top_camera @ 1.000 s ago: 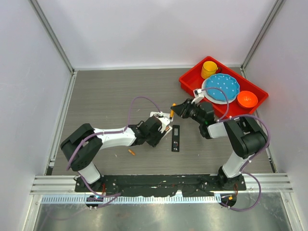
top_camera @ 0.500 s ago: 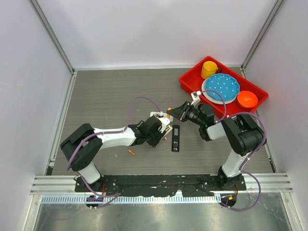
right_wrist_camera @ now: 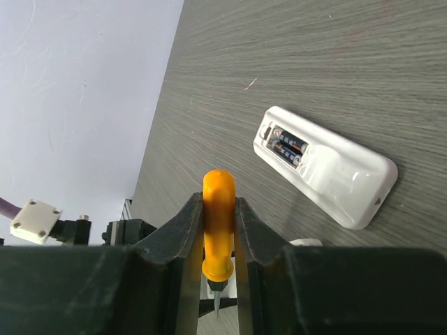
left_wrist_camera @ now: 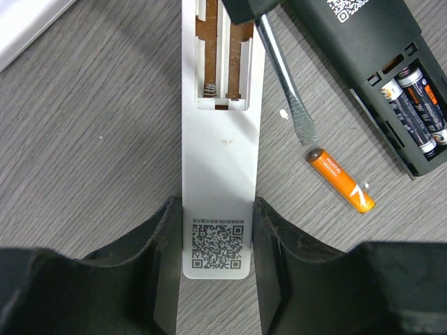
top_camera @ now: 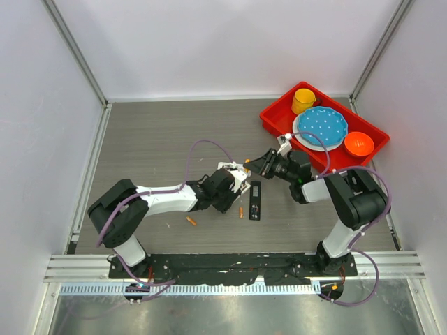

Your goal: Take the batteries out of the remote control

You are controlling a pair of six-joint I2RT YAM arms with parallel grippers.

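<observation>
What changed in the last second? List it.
The right gripper, shut on the screwdriver, moved toward the white remote. An orange battery came out and now lies beside the black remote. The left gripper kept holding the white remote; the other orange battery stayed put.

We look down on a grey wood-grain bench (top_camera: 154, 139) closed in by plain white walls (top_camera: 223, 42) on three sides, with aluminium posts (top_camera: 75, 52) rising at the back corners. A ribbed metal rail (top_camera: 77, 265) lines its near edge, with a brushed steel strip (top_camera: 230, 314) beyond. The light is soft and even.
</observation>
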